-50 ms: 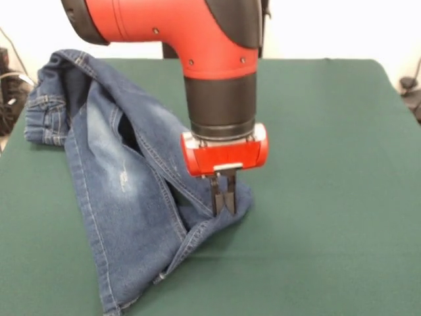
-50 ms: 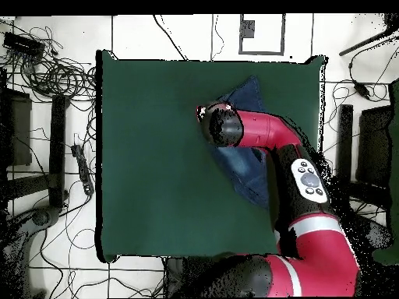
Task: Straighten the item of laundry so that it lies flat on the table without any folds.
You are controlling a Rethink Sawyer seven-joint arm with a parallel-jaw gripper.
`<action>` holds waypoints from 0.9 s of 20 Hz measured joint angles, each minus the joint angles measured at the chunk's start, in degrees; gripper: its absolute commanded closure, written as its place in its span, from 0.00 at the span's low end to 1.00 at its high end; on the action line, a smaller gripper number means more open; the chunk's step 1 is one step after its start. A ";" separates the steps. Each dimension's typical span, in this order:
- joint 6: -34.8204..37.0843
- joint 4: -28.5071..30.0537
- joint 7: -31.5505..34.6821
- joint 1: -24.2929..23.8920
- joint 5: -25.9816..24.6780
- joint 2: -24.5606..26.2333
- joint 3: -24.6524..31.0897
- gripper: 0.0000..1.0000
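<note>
The item of laundry (image 1: 125, 191), a small pair of blue denim jeans, lies crumpled and folded over itself on the left half of the green table (image 1: 329, 164). Its waistband is bunched at the far left and one leg runs toward the front edge. My gripper (image 1: 223, 201) slants down at the jeans' right-hand corner, its fingers (image 1: 216, 192) pressed close together with their tips on a fold of denim. From overhead, the jeans (image 2: 243, 97) show partly under the red arm, which hides the gripper.
In the overhead view, cables and dark stands (image 2: 58, 148) lie on the floor around the table (image 2: 148, 156). The jeans lie toward one side of the table, and the front leg end stops short of the table's near edge (image 1: 112, 306).
</note>
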 measured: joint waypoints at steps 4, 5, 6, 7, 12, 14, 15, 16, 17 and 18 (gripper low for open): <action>-0.06 3.64 0.00 -2.92 0.26 -3.25 2.47 1.00; -0.17 4.68 0.00 -3.76 0.30 -4.00 3.21 1.00; -0.25 5.70 0.00 -4.66 0.30 -4.71 3.96 1.00; -0.43 7.23 0.00 -5.97 0.27 -5.71 5.02 1.00; -1.36 12.01 0.00 -10.13 0.21 -8.32 8.09 1.00; -2.11 13.70 0.00 -11.37 0.17 -8.92 8.88 1.00; -2.36 14.00 0.00 -11.54 0.14 -8.92 9.03 1.00; -2.62 14.16 0.00 -11.56 -0.05 -8.88 9.17 1.00; -2.87 14.31 0.00 -11.58 -0.24 -8.84 9.30 1.00; -3.12 14.31 0.00 -11.51 -0.46 -8.74 9.39 1.00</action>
